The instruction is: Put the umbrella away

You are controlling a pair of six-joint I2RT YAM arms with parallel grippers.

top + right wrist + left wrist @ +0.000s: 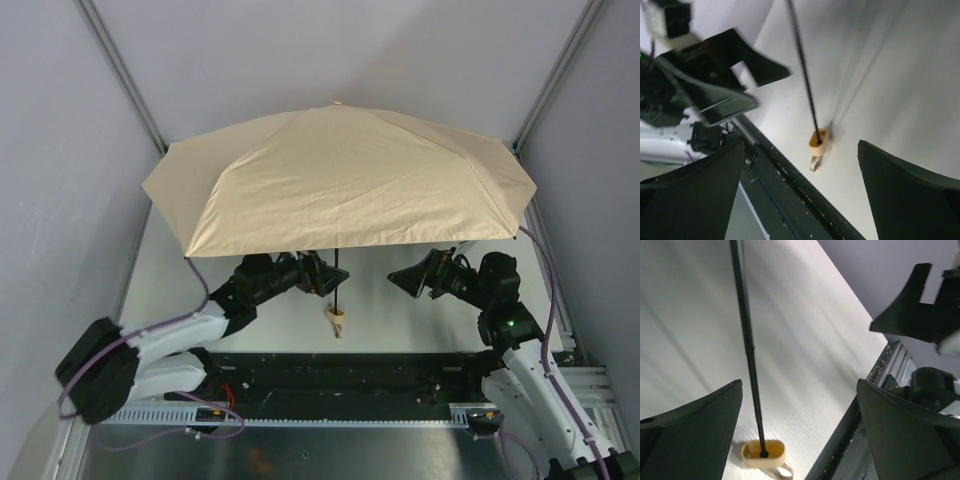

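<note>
Grey walls are boxing in a white surface. On it the umbrella is standing fully open, its tan canopy spreading over the back half and its wooden handle resting on the surface near the front edge. Its thin black shaft is running upright from the handle toward 12 o'clock. The left fingers are gaping wide and holding nothing, sitting just beside the shaft, which is lying at their 3 o'clock. The right fingers are likewise spread and empty, with the shaft farther off at their 9 o'clock. By this layout, the left arm is looking better placed to take the shaft.
</note>
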